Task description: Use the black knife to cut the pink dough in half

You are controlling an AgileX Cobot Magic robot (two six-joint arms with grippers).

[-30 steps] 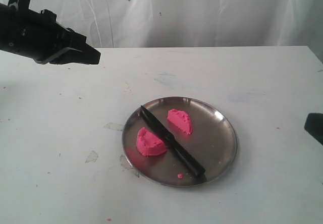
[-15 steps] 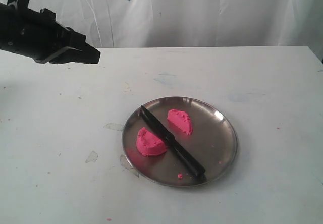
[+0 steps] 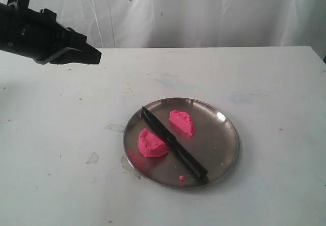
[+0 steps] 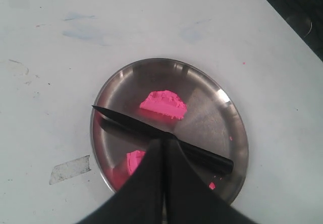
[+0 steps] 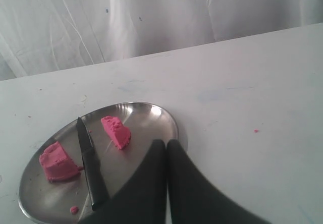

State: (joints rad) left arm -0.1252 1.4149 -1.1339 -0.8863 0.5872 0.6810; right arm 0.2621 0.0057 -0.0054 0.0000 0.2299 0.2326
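Observation:
The pink dough lies in two half-dome pieces on the steel plate: one piece at the plate's left, the other nearer its middle. Between them lies the black knife, flat on the plate, tip toward the back left. My left gripper hangs shut and empty high over the table's left. The left wrist view looks down on the plate, the knife and both halves past shut fingers. My right gripper is shut and empty, outside the exterior view.
A tiny pink crumb sits near the knife's handle end on the plate. Tape scraps mark the white table left of the plate. A white curtain hangs behind the table's far edge.
A second ago the right arm showed at the exterior view's right edge; it has since drawn out of that view. The left arm, plate, dough and knife have not moved.

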